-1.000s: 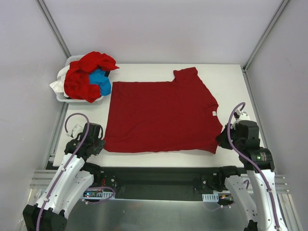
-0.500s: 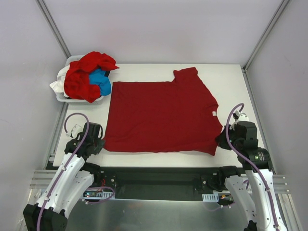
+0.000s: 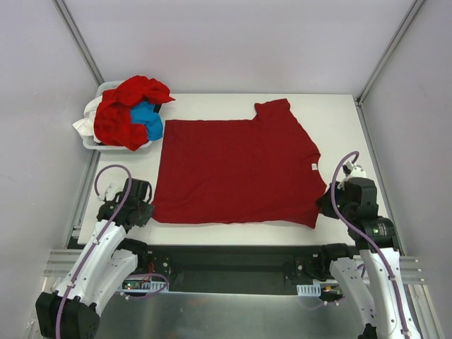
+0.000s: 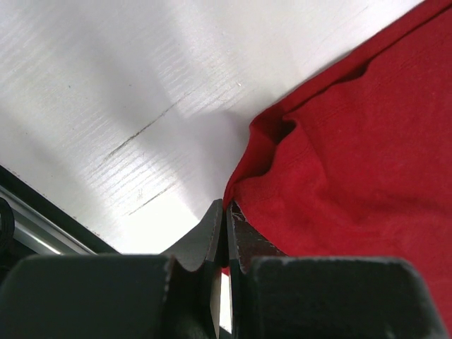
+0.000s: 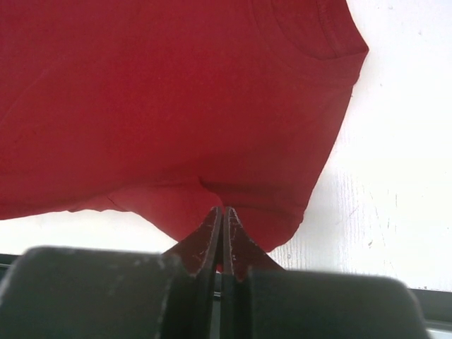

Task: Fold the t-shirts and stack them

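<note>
Not much going on here: the right gripper (image 3: 323, 208) dragged the red shirt's (image 3: 236, 169) near sleeve corner a hair closer to the table edge, and the left gripper (image 4: 226, 208) nudged slightly shirtward.

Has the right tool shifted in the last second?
Yes, slightly: the right tool crept toward the table's near edge, pulling the spread shirt's corner with it.

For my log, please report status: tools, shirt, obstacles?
Left tool shut on red t-shirt, near-left corner. Right tool shut on near-right corner. Shirt flat; other shirts piled far-left, apart.
</note>
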Tool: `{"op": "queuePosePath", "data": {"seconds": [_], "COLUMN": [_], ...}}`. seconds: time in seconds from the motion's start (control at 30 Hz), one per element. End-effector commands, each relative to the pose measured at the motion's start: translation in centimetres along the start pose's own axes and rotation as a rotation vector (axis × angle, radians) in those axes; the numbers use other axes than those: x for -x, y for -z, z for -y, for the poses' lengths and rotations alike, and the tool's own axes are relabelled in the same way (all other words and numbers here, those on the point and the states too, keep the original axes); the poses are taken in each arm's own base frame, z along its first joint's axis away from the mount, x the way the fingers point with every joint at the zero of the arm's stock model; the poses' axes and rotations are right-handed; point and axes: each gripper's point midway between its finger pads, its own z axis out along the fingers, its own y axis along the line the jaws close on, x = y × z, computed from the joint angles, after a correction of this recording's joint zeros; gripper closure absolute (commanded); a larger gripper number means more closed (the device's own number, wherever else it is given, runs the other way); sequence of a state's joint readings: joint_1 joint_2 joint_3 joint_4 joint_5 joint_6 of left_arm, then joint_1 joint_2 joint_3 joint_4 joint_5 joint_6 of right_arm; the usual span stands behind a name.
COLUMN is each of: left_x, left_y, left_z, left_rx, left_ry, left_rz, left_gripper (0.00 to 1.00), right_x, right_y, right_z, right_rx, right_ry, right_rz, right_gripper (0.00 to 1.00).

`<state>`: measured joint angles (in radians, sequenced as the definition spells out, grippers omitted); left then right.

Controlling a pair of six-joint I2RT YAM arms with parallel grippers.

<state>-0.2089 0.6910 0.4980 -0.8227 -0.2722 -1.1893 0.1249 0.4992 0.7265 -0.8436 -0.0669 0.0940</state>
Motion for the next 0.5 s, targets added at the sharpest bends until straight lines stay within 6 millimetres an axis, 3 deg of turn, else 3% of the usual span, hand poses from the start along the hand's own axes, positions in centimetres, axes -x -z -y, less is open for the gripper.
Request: {"op": "queuePosePath", "data": {"seconds": [0.0,0.17,0.47], "left_x": [1.0,1.6,4.2], "left_y": [0.2,0.3,1.0], "left_z": [0.1,0.9,4.5], "left_rx": [0.003,-0.007,0.003], "left_ry": [0.007,0.025,-0.005], "left_rz": [0.039,0.049,0.079], "left_gripper": [1.00,1.00,1.00], "right_x": [1.2,3.1,6.1], "right_y": [-0.1,-0.4,-1.8], "right_z": [-0.2,-0.7,-1.4], "right_rx": [-0.006,0.001,-0.002], "right_ry": [-0.006,0.018,0.089], "right_rz": [0.040,0.075,0.091], "right_gripper": [0.99,0.99,0.99]}}
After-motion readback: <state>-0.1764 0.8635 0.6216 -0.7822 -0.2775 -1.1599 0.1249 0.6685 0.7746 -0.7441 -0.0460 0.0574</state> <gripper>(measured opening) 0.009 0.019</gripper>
